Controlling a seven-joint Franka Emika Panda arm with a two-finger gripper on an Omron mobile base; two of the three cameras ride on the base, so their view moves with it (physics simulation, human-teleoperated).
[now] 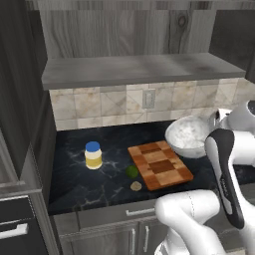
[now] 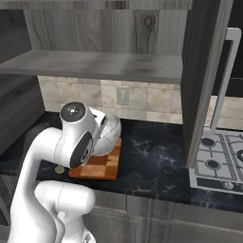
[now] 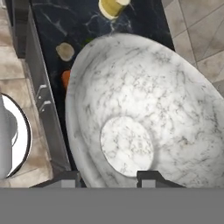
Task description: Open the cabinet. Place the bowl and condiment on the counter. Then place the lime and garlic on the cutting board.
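We see the claw (image 3: 109, 177) pinching the bowl (image 1: 188, 135) by its rim, beside the cutting board (image 1: 159, 164) near the tabletop's (image 1: 74, 184) back edge

**Right Base View: Scene Layout**

The white arm (image 2: 52, 156) rises from the lower left and bends forward over the counter (image 2: 152, 156), a black marble worktop with thin white veins. The bowl (image 2: 110, 133) sits just beyond the arm's wrist joint, partly hidden by it (whether it is gripped cannot be told here). Below the bowl lies the cutting board (image 2: 102, 165), near the counter's front edge; its left part is covered by the arm. The garlic (image 2: 59, 169) lies on the counter beside the board's left end. The cabinet (image 2: 95, 33) stands open above, its door (image 2: 204, 80) swung outward. A stove (image 2: 220, 161) occupies the counter's right end.
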